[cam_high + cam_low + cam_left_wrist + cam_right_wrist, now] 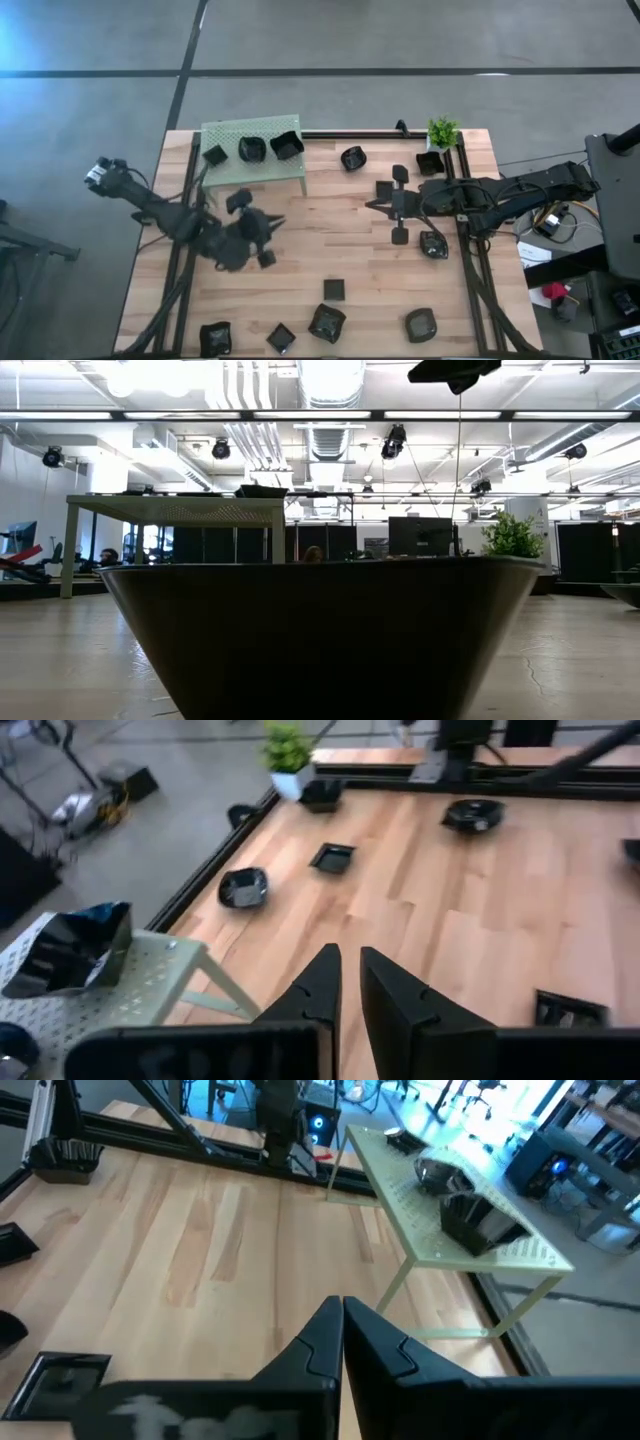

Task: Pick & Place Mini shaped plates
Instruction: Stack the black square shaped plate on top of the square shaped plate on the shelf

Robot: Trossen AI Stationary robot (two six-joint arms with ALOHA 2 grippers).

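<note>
High view shows you both grippers above the table: left gripper (268, 225) fingers nearly together, empty; right gripper (372, 206) pressed together, empty.

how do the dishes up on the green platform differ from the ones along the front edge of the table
The three mini plates on the green platform, for example the angular one, sit raised above the table and bunched close together near the back left. The front-edge plates, such as the rounded one, rest directly on the wood and are spread in a loose row. Both groups are small, black and mixed in shape.
</note>
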